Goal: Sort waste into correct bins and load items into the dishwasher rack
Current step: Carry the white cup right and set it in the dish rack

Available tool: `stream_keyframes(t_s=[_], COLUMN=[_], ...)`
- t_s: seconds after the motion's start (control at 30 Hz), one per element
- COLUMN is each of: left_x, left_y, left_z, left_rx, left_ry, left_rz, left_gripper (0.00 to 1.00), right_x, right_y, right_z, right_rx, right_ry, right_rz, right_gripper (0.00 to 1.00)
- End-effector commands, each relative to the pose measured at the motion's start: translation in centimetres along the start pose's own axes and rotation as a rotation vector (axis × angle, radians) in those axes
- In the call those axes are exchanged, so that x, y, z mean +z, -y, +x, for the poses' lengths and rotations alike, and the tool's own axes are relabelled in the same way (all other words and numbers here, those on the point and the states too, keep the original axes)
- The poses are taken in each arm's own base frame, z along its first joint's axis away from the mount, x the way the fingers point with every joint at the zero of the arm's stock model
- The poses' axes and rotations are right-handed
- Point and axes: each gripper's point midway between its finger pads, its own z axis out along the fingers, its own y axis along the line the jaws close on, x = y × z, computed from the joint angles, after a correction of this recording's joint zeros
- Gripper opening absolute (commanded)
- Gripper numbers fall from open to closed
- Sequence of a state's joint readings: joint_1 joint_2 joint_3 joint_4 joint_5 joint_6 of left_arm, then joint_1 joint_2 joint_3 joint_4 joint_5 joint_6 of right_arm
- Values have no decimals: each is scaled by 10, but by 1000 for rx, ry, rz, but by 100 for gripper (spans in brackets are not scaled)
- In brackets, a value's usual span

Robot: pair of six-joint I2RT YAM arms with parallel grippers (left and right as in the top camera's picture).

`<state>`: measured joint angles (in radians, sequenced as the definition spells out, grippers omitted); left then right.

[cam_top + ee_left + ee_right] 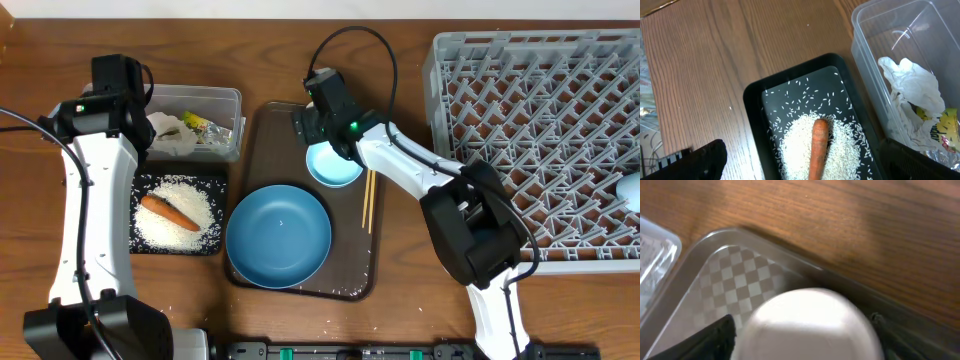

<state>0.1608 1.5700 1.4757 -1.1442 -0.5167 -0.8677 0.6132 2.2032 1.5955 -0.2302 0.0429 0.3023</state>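
The right fingers [715, 337] stand dark and blurred on either side of a white, round-topped object [810, 325]. The object is only a pale smear cut off at the lower edge, and I cannot tell whether they press it or merely flank it. The small light-blue bowl sits on the brown serving tray [735, 275], near the chopsticks [368, 200] and blue plate [278, 235].

The left fingers [700, 159] are spread wide, grasping nothing, with only their tips in view above the black tray [752, 95]. There the carrot [818, 145], its end cut off, lies on rice [795, 150]. The clear tub [865, 55] beside it holds wrappers [912, 82] and a half-hidden packet [945, 130]. The rack [540, 120] runs off the right edge.
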Motion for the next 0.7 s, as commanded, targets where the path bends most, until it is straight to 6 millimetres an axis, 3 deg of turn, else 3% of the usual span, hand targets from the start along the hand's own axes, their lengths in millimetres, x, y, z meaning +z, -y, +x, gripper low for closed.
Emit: stream_keyframes(t_s=[0.0,0.13,0.27,0.37,0.5,0.6,0.67], left_x=[1,1,1,1,1,1,1], left_y=[-3,-3,-3,-3,-3,-3,-3], left_z=[-3,-3,-3,-3,-3,-3,-3], left_rx=[-6,-6,-6,-6,-6,-6,-6], left_ry=[15,15,15,15,15,15,15], left_rz=[-17,-17,-17,-17,-17,-17,-17], left_gripper=[99,99,98,98,99,98,98], right_x=[1,-6,-29,-60,-123,-183,-213], right_y=[-2,-2,0,7,45,98,129], right_z=[-3,-15,-45,-76,-125,-155,-164], right_rx=[4,8,24,44,99,169,207], right_ry=[19,44,103,172,285,378,416], right_rz=[20,18,12,18,114,210,251], right_gripper=[73,54,53,53,54,53,53])
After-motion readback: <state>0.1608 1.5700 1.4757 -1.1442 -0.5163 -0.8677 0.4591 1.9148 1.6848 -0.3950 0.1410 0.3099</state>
